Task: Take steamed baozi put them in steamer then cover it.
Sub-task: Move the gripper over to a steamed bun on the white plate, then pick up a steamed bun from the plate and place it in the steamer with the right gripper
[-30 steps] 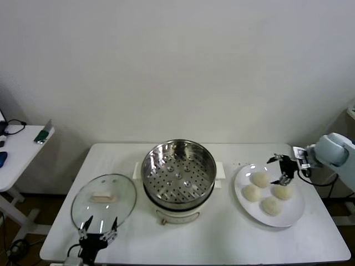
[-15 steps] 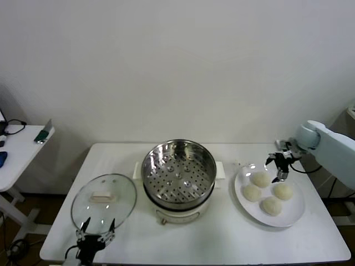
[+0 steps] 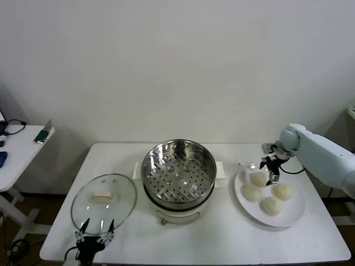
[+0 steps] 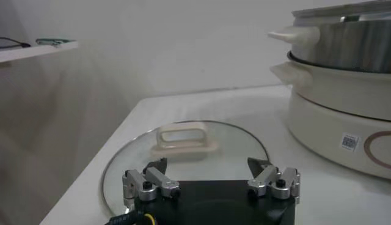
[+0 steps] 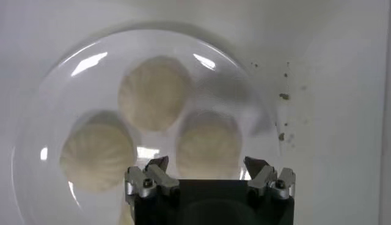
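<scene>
The steamer (image 3: 178, 176) stands in the middle of the white table (image 3: 233, 244), and its shiny perforated basket has nothing inside. To the right of the steamer lies a white plate (image 3: 288, 215) with the four steamed baozi (image 3: 259, 179) on it, close together. The right gripper (image 3: 271, 168) hangs over the edge of the plate that is nearer to the wall, just above the bun closest to the wall. In the right wrist view its fingers (image 5: 151, 177) are spread wide with one bun (image 5: 208, 143) below them, and they hold nothing. To the left of the steamer the cover (image 3: 104, 200) lies flat on the table, handle up. The left gripper (image 3: 95, 235) waits at the front edge of the cover, fingers (image 4: 148, 183) wide apart and empty.
</scene>
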You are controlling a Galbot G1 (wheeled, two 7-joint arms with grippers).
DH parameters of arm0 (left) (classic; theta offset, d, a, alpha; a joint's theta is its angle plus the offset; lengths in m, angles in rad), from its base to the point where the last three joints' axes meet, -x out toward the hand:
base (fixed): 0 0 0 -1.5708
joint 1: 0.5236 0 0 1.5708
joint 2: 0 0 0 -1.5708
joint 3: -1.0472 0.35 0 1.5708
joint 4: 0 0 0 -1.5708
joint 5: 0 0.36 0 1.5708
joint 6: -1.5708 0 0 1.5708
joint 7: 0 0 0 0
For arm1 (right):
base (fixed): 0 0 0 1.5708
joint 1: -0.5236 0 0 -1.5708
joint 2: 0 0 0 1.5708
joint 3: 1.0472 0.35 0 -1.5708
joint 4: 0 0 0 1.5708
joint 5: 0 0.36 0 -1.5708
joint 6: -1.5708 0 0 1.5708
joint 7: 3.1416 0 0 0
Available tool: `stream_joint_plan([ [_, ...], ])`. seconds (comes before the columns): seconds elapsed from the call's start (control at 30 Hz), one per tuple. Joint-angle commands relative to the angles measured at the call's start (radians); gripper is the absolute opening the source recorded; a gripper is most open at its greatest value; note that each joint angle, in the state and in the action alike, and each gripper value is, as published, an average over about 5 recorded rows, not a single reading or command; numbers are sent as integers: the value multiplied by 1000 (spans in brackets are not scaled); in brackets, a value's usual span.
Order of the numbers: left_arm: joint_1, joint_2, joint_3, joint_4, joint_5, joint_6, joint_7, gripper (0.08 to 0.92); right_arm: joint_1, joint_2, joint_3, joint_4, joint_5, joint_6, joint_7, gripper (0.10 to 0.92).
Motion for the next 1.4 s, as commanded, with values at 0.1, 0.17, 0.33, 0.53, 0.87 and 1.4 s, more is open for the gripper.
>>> stream_joint_plan([
  [0.1, 0, -2, 0, 5, 5, -3, -1, 823, -23, 36, 23, -52, -49, 3, 14, 797],
  [0.17, 0, -2, -1, 4, 5, -4, -1, 823, -25, 39, 31, -59, -61, 4, 19, 762],
  [0.33, 2, -3, 0, 5, 9, -7, -2, 823, -31, 28, 33, -38, -69, 4, 15, 677],
  [0.53, 1, -2, 0, 8, 12, -10, -4, 823, -30, 18, 47, -11, -62, 13, 24, 617],
  [0.87, 8, 0, 5, 5, 19, -26, -5, 823, 200, -110, -112, 268, 77, 94, 23, 611],
  [1.4, -1, 6, 17, -9, 29, -23, -3, 823, 936, 129, -546, 687, 227, 503, 98, 611],
])
